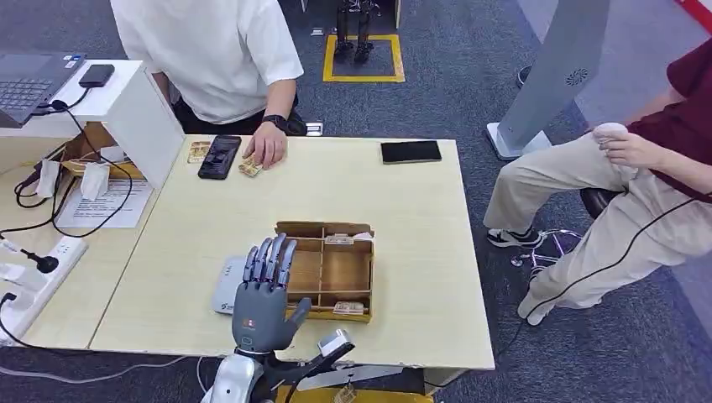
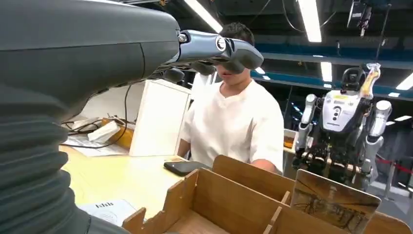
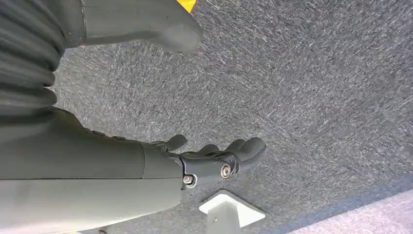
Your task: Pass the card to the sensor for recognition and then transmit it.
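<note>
Two cards are standing in the partitioned wooden box [image 1: 336, 270] just beyond your open, empty left hand [image 1: 262, 295] (right hand [image 3: 214, 158] hanging loosely, holding nothing); a careless reach risks toppling them against the dividers.

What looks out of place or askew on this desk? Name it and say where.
Little stands out. The wooden divided box sits square on the table, its cards in their compartments. One card stands tilted against a divider. The left hand hovers open beside the box, holding nothing.

Empty robot hand [image 3: 214, 158] above carpet [image 3: 311, 87]
</note>
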Available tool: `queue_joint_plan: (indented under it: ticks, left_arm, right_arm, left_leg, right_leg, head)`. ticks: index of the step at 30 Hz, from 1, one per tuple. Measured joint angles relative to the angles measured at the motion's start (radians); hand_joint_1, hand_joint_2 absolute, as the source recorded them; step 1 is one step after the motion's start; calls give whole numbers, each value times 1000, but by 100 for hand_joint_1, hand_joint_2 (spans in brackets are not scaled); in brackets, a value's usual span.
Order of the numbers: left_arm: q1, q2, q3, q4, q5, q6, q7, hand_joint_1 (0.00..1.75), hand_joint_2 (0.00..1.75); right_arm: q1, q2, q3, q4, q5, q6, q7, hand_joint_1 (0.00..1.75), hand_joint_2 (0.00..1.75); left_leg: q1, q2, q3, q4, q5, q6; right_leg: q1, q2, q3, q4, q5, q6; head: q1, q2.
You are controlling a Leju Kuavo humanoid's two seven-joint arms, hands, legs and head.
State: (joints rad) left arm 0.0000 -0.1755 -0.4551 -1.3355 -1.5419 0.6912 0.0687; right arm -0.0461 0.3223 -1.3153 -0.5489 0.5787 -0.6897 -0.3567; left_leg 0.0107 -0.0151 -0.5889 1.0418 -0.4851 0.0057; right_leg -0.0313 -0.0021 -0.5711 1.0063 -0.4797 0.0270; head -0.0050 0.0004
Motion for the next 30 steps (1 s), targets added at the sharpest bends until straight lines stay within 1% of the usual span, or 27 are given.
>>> queue_joint_plan:
  ticks: [5, 10, 14, 16, 19, 21, 22, 23, 24, 26, 27, 28, 30]
  left_arm:
    - [-4, 0, 0, 6, 35, 1, -9, 0, 175]
    - [-4, 0, 0, 8, 90, 1, -50, 0, 175]
    - [-4, 0, 0, 8, 106, 1, -69, 0, 175]
    - [-4, -3, 5, 8, 135, 1, -98, 0, 175]
    - [-3, -17, 23, 7, 208, 1, -184, 0, 175]
    - [1, -29, 39, 2, 287, 2, -275, 0, 175]
    - [3, -35, 46, -1, 312, 2, -308, 0, 175]
    - [4, -42, 53, -2, 358, 2, -355, 0, 175]
    - [7, -50, 61, -2, 422, 2, -420, 0, 175]
    - [15, -63, 77, -5, 499, 2, -543, 0, 175]
    - [19, -66, 80, -7, 529, 2, -584, 0, 175]
    - [22, -68, 82, -8, 566, 2, -616, 0, 175]
    - [26, -67, 84, -11, 625, 2, -655, 0, 175]
  right_arm:
    - [0, 0, 8, 0, 0, 0, 1, 0, 175]
    - [0, 0, 22, 0, -3, 0, 16, 0, 175]
    - [0, 0, 30, 0, -6, 0, 20, 0, 175]
    - [-1, 0, 32, 0, -8, 0, 21, 0, 175]
    - [-1, 0, 32, 0, -3, 0, 21, 0, 175]
    - [-1, 0, 31, 0, 2, 0, 18, 0, 175]
    - [-1, 0, 31, 0, 5, 0, 18, 0, 175]
    - [-1, 0, 31, 0, 8, 0, 15, 0, 175]
    - [-1, 0, 30, 0, 11, 0, 12, 0, 175]
    - [-1, 0, 28, 0, 13, 0, 6, 0, 175]
    - [-1, 0, 28, 0, 13, 0, 4, 0, 175]
    - [-1, 0, 27, 0, 13, 0, 3, 0, 175]
    - [-2, 0, 26, 0, 13, 0, 1, 0, 175]
  left_leg:
    - [0, 0, 0, 0, 0, 0]
    - [0, 0, 0, 0, 0, 0]
    - [0, 0, 0, 0, 0, 0]
    - [0, 0, 0, 0, 0, 0]
    - [0, 0, 0, 0, 0, 0]
    - [0, 0, 0, 0, 0, 0]
    - [0, 0, 0, 0, 0, 0]
    - [0, 0, 0, 0, 0, 0]
    - [0, 0, 0, 0, 0, 0]
    - [0, 0, 0, 0, 0, 0]
    - [0, 0, 0, 0, 0, 0]
    - [0, 0, 0, 0, 0, 0]
    - [0, 0, 0, 0, 0, 0]
  right_leg:
    - [0, 0, 0, 0, 0, 0]
    - [0, 0, 0, 0, 0, 0]
    - [0, 0, 0, 0, 0, 0]
    - [0, 0, 0, 0, 0, 0]
    - [0, 0, 0, 0, 0, 0]
    - [0, 0, 0, 0, 0, 0]
    - [0, 0, 0, 0, 0, 0]
    - [0, 0, 0, 0, 0, 0]
    - [0, 0, 0, 0, 0, 0]
    - [0, 0, 0, 0, 0, 0]
    - [0, 0, 0, 0, 0, 0]
    - [0, 0, 0, 0, 0, 0]
    - [0, 0, 0, 0, 0, 0]
  head:
    - [0, 0]
    - [0, 0]
    - [0, 0]
    - [0, 0]
    - [0, 0]
    - [0, 0]
    - [0, 0]
    - [0, 0]
    - [0, 0]
    - [0, 0]
    - [0, 0]
    - [0, 0]
    - [0, 0]
